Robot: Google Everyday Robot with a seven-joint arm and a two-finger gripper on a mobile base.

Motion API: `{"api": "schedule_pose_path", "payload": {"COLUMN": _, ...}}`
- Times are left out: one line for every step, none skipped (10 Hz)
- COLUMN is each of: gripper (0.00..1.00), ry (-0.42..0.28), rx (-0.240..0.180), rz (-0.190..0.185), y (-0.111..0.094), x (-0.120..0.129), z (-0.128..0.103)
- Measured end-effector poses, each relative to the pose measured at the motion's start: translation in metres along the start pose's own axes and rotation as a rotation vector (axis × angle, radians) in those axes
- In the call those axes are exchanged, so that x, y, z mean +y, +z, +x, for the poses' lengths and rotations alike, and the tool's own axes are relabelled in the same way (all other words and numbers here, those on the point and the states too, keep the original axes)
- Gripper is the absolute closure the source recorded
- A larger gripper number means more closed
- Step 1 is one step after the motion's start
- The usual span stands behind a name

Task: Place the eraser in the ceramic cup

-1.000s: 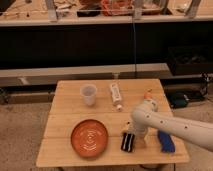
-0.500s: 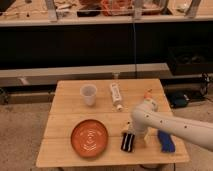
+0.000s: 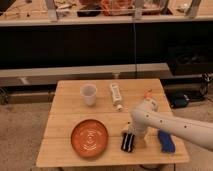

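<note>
The eraser, a small black block with pale stripes, lies near the table's front edge, to the right of the orange plate. The ceramic cup stands upright at the back left of the table, whitish and tapered, well apart from the eraser. My white arm reaches in from the right, and the gripper at its end hangs right over the eraser's top end. The arm's bulk hides where the gripper meets the eraser.
A round orange plate sits front left on the wooden table. A white tube lies at the back middle. A blue block rests front right, partly under the arm. A small orange item lies near the back right.
</note>
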Motion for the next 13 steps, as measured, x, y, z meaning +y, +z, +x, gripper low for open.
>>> {"api": "schedule_pose_path", "payload": {"gripper": 0.20, "ry": 0.002, "rx": 0.000, "rz": 0.000, "y": -0.0002, "x": 0.0008, "z": 0.0001}}
{"api": "schedule_pose_path", "payload": {"gripper": 0.20, "ry": 0.001, "rx": 0.000, "rz": 0.000, "y": -0.0002, "x": 0.0007, "z": 0.0001}}
{"api": "schedule_pose_path", "payload": {"gripper": 0.20, "ry": 0.000, "rx": -0.002, "rz": 0.000, "y": 0.0002, "x": 0.0002, "z": 0.0000}}
{"api": "schedule_pose_path", "payload": {"gripper": 0.20, "ry": -0.007, "rx": -0.003, "rz": 0.002, "y": 0.0028, "x": -0.0016, "z": 0.0002}}
{"api": "schedule_pose_path", "payload": {"gripper": 0.20, "ry": -0.012, "rx": -0.004, "rz": -0.001, "y": 0.0023, "x": -0.0017, "z": -0.0002}}
{"api": "schedule_pose_path", "payload": {"gripper": 0.20, "ry": -0.009, "rx": -0.004, "rz": -0.002, "y": 0.0000, "x": -0.0001, "z": 0.0001}}
{"api": "schedule_pose_path", "payload": {"gripper": 0.20, "ry": -0.008, "rx": -0.003, "rz": -0.002, "y": -0.0005, "x": 0.0007, "z": 0.0004}}
{"api": "schedule_pose_path", "payload": {"gripper": 0.20, "ry": -0.009, "rx": -0.003, "rz": -0.002, "y": -0.0008, "x": 0.0005, "z": 0.0006}}
{"api": "schedule_pose_path", "payload": {"gripper": 0.20, "ry": -0.014, "rx": -0.005, "rz": 0.000, "y": 0.0017, "x": -0.0014, "z": 0.0006}}
{"api": "schedule_pose_path", "payload": {"gripper": 0.20, "ry": -0.019, "rx": -0.006, "rz": 0.001, "y": 0.0035, "x": -0.0033, "z": 0.0003}}
{"api": "schedule_pose_path", "payload": {"gripper": 0.20, "ry": -0.019, "rx": -0.006, "rz": -0.002, "y": 0.0018, "x": -0.0016, "z": 0.0004}}
{"api": "schedule_pose_path", "payload": {"gripper": 0.20, "ry": -0.018, "rx": -0.007, "rz": -0.004, "y": -0.0001, "x": -0.0004, "z": 0.0005}}
{"api": "schedule_pose_path", "payload": {"gripper": 0.20, "ry": -0.015, "rx": -0.007, "rz": -0.004, "y": -0.0006, "x": 0.0008, "z": 0.0008}}
